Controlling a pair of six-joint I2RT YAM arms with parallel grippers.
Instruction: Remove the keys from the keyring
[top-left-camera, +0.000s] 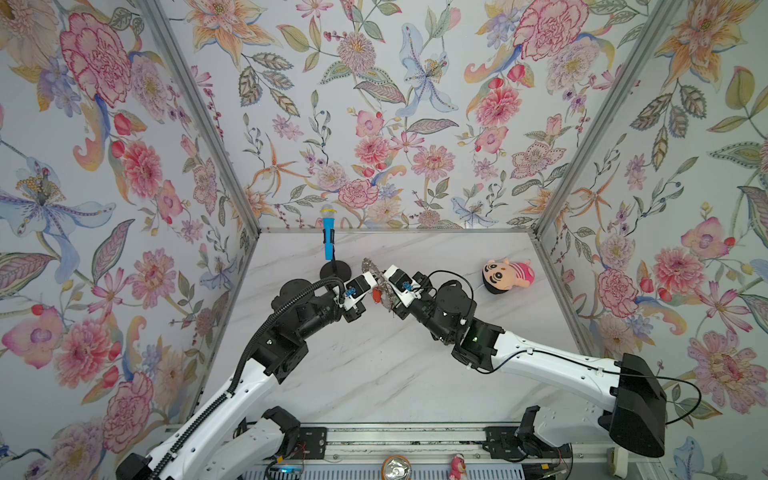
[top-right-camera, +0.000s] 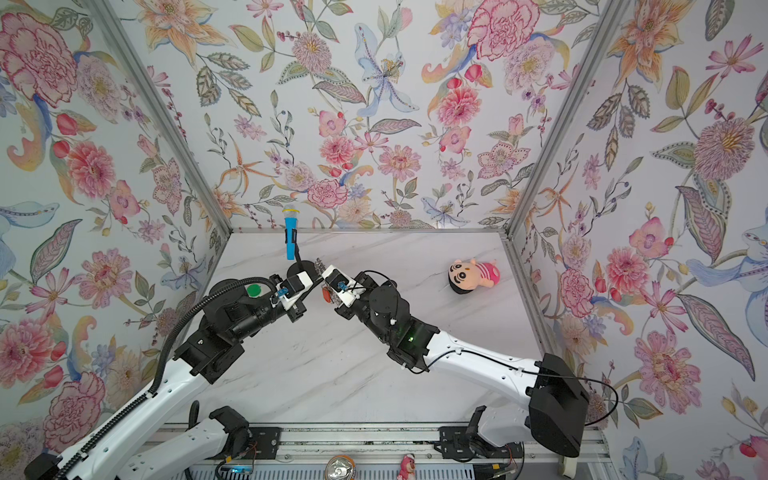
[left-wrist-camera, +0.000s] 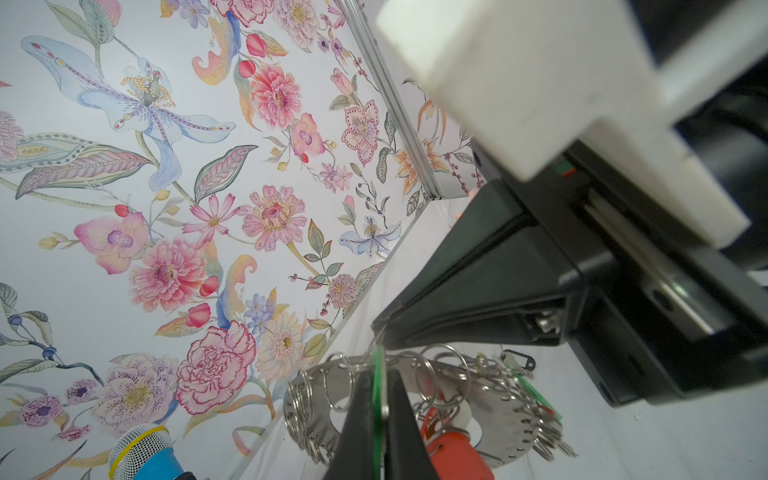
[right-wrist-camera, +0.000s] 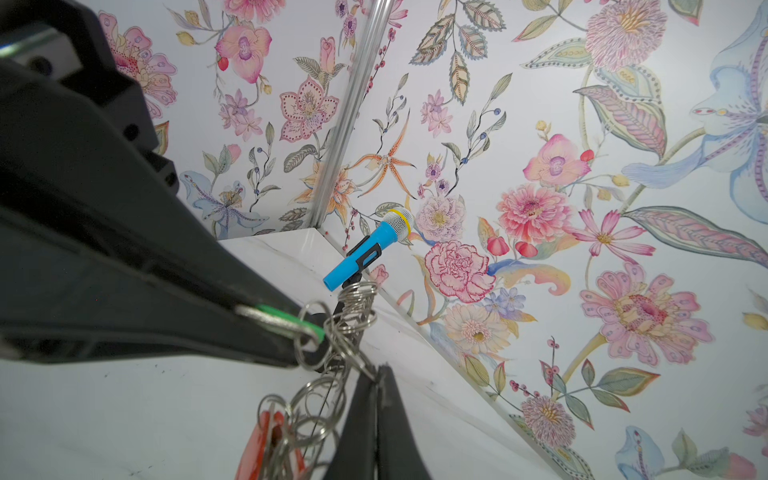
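Hanging between the two arms near the mic (top-left-camera: 328, 237), and clear of the counter (top-left-camera: 374, 374) as far as the wrist views show, the keyring (left-wrist-camera: 505, 419) is a flat metal disc with a crowd of small wire loops along its rim. The keys (left-wrist-camera: 548, 434) dangle from those loops in a bunch, an orange tag (left-wrist-camera: 453, 455) among them. The disc looks rigid and fairly weighty, and its thin, smooth face would likely slide in a flat pinch. The loops look springy and apt to twist, and the keys are light, swing freely and may tangle. The best hold on a key is probably its plastic tag, which is broad, flat and less slick than the metal. A counter-hold on a loop or the rim close by would keep the pull short. The left fingers (left-wrist-camera: 357, 428) are closed, flat on the green tag (right-wrist-camera: 291, 318), whose thin edge shows between them. The right fingers (right-wrist-camera: 397, 432) are closed too, their tips pinching one wire loop (right-wrist-camera: 371, 371) just beside the tag. I cannot tell whether that loop belongs to the rim or to the green key.
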